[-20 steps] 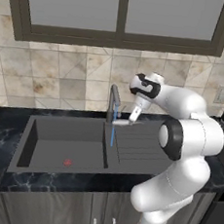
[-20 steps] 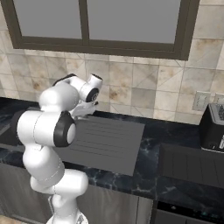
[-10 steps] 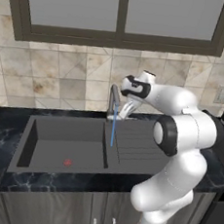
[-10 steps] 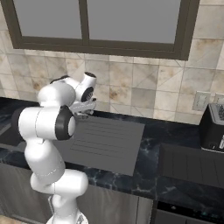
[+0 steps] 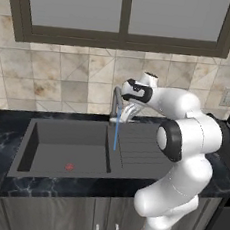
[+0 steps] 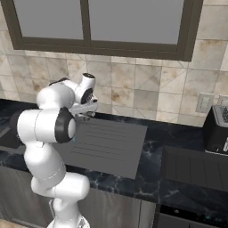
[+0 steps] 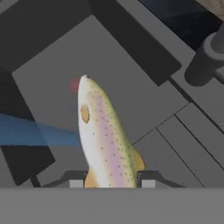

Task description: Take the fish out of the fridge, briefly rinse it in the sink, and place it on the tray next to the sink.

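My gripper (image 7: pixel 111 181) is shut on the tail end of the fish (image 7: pixel 104 131), a pale speckled fish with a pinkish stripe, whose head points away over the dark grey sink (image 5: pixel 58 144). A blue water stream (image 7: pixel 35 131) runs just beside the fish. In the left base view the gripper (image 5: pixel 128 112) hangs at the faucet (image 5: pixel 116 98), beside the falling water (image 5: pixel 116 135) and above the seam between basin and drainboard (image 5: pixel 141 145). A small red mark (image 5: pixel 70 166) lies on the basin floor. The fridge is out of view.
A dark toaster (image 6: pixel 216 131) stands at the counter's right end. Between it and the drainboard (image 6: pixel 109 142) lies a dark flat rectangular slab (image 6: pixel 196 167); I cannot tell whether it is the tray. A tiled wall and window rise behind the black counter (image 5: pixel 3 140).
The hand has swung left toward the faucet with the fish, bringing it beside the running water. Its grip has not changed.
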